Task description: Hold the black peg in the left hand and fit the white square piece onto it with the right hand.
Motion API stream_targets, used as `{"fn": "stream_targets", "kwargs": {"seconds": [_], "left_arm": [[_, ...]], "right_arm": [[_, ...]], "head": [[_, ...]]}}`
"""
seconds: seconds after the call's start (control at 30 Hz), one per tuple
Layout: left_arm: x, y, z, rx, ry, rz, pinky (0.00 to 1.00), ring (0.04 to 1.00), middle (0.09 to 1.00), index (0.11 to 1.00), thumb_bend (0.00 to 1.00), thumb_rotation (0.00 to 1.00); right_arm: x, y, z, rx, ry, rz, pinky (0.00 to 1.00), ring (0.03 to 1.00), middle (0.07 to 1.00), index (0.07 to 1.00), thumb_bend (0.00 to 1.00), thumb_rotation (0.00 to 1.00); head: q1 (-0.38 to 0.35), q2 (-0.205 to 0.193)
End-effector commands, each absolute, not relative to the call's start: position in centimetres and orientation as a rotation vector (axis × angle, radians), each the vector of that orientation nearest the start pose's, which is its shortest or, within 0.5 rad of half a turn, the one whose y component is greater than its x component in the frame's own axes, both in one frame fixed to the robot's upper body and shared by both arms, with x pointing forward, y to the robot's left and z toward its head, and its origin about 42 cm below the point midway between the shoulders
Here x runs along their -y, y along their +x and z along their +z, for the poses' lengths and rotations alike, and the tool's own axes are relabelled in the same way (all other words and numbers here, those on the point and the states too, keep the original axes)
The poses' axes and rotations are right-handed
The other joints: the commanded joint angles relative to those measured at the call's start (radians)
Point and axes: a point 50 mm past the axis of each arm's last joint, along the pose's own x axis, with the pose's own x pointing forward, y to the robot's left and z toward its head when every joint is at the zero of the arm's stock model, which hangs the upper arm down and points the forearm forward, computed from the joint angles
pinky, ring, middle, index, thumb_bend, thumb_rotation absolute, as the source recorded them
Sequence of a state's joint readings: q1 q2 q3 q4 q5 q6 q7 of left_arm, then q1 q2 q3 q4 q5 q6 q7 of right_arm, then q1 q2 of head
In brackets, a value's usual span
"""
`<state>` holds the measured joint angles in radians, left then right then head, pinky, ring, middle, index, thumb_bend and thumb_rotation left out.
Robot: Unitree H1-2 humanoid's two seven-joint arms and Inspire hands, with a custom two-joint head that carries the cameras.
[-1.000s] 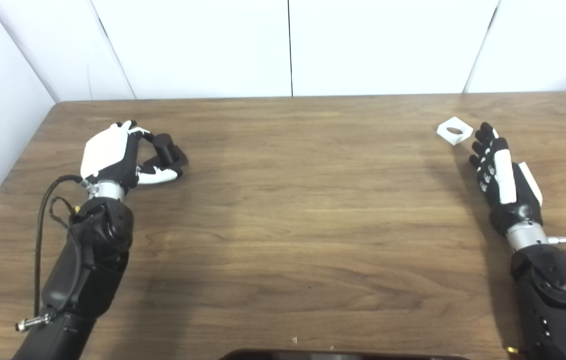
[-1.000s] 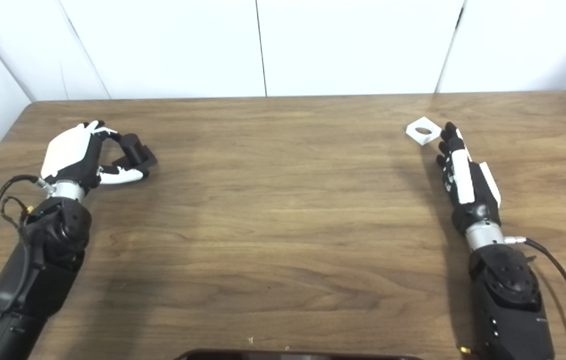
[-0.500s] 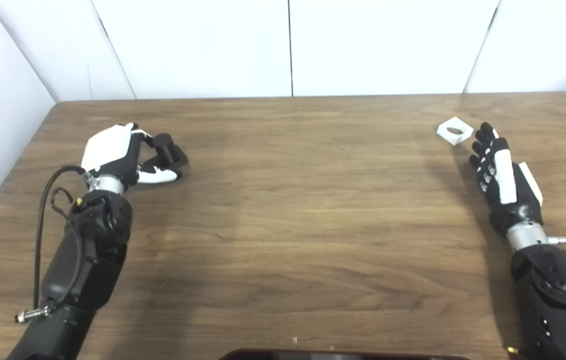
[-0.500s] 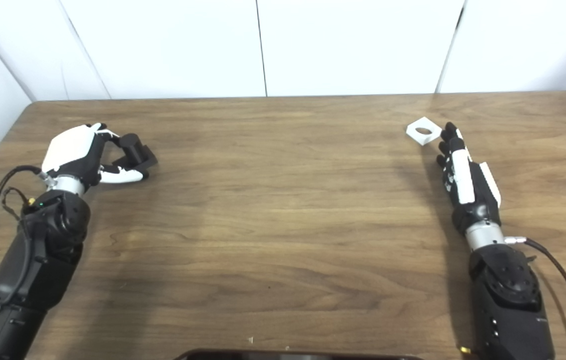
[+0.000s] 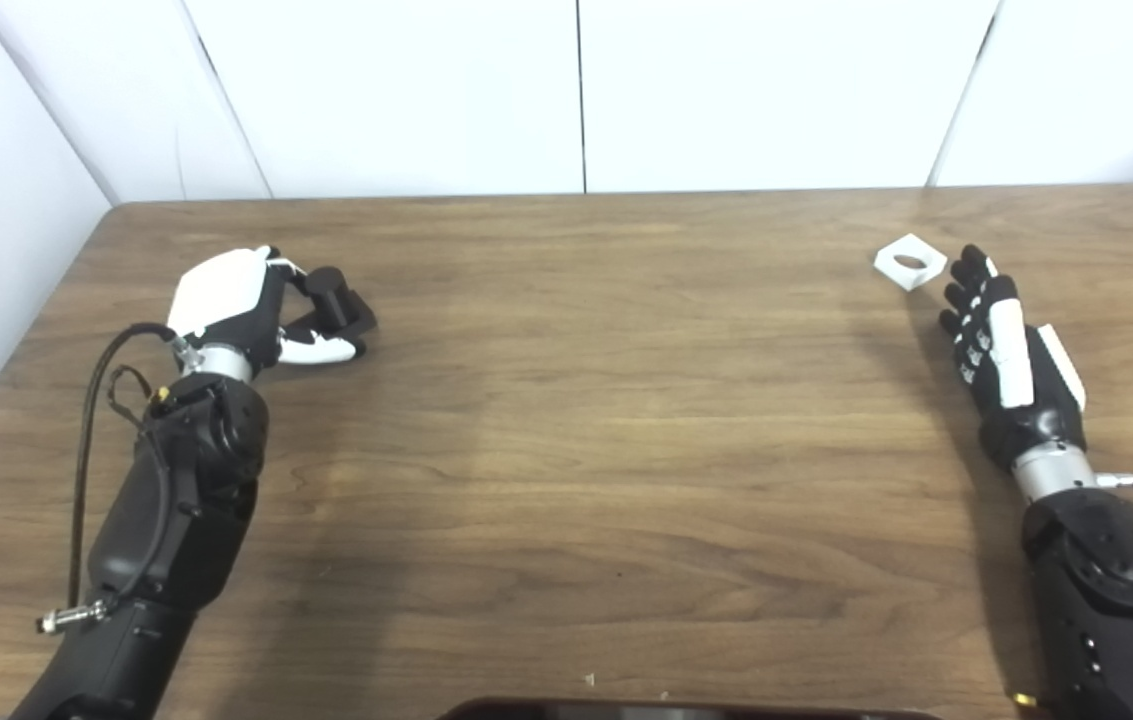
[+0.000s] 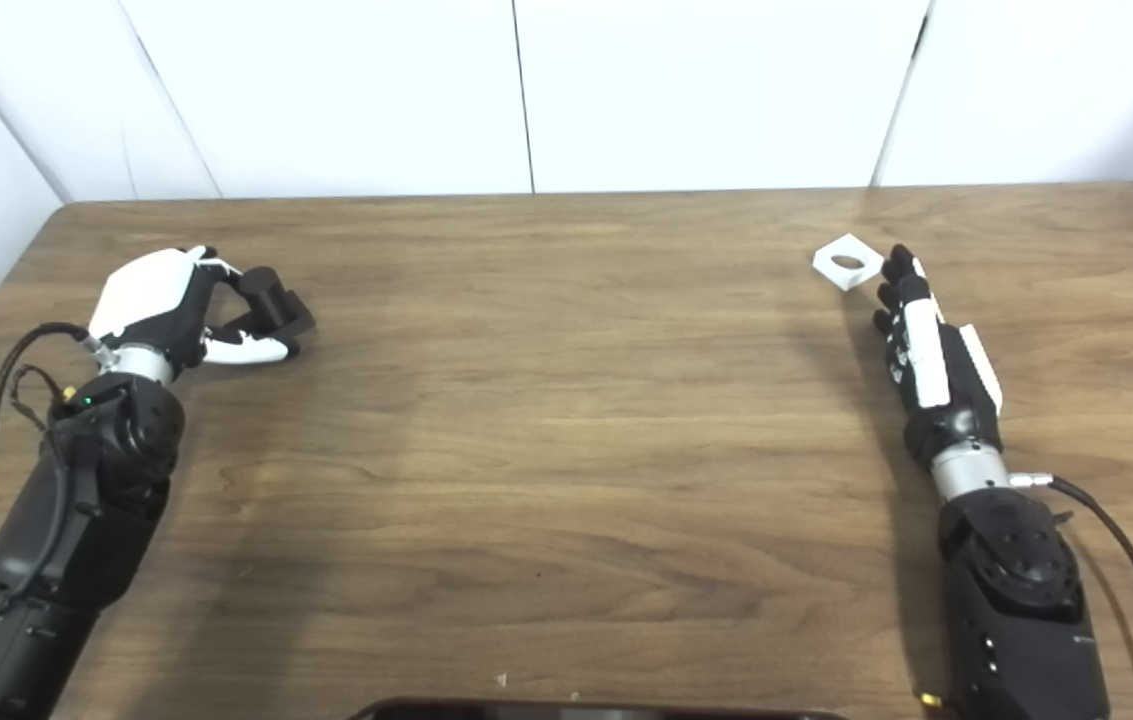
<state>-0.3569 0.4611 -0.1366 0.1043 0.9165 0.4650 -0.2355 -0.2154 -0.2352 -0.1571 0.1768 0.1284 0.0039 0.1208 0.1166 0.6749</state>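
The brown wood-grain tabletop (image 5: 566, 420) filled the view. At nine o'clock the left robot hand (image 5: 236, 310) curled around the black plastic peg on its square base (image 5: 334, 305), fingers wrapping it though not plainly clamped; it wanted a firm squeeze before lifting. At two o'clock the right robot hand (image 5: 1001, 350) hovered open, turned on its edge, holding nothing, fingertips just beside the small white square piece with its round hole (image 5: 910, 262).
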Motion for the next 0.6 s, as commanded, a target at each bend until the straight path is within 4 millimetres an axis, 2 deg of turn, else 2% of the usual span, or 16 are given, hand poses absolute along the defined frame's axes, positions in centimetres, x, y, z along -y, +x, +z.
{"fn": "stream_targets", "kwargs": {"seconds": [0.0, 0.17, 0.57], "left_arm": [[-34.24, 40.82, 22.1, -0.186, 1.376, 0.198, 1.0, 1.0, 0.966, 0.712, 0.83, 0.42], [-34.15, 41.21, 21.95, -0.193, 1.383, 0.192, 1.0, 1.0, 0.968, 0.72, 0.83, 0.44], [-34.08, 41.72, 21.18, -0.212, 1.375, 0.183, 1.0, 1.0, 0.961, 0.704, 0.82, 0.4]], "right_arm": [[31.94, 34.7, 12.36, 0.041, -0.073, -0.013, 1.0, 1.0, 1.0, 1.0, 0.64, 1.0], [31.98, 34.54, 12.4, 0.035, -0.066, -0.013, 1.0, 1.0, 1.0, 1.0, 0.63, 1.0], [32.33, 34.28, 12.41, 0.049, -0.061, -0.016, 1.0, 1.0, 1.0, 1.0, 0.61, 1.0]], "head": [[0.001, 0.001], [-0.006, -0.002], [-0.014, -0.003]]}}
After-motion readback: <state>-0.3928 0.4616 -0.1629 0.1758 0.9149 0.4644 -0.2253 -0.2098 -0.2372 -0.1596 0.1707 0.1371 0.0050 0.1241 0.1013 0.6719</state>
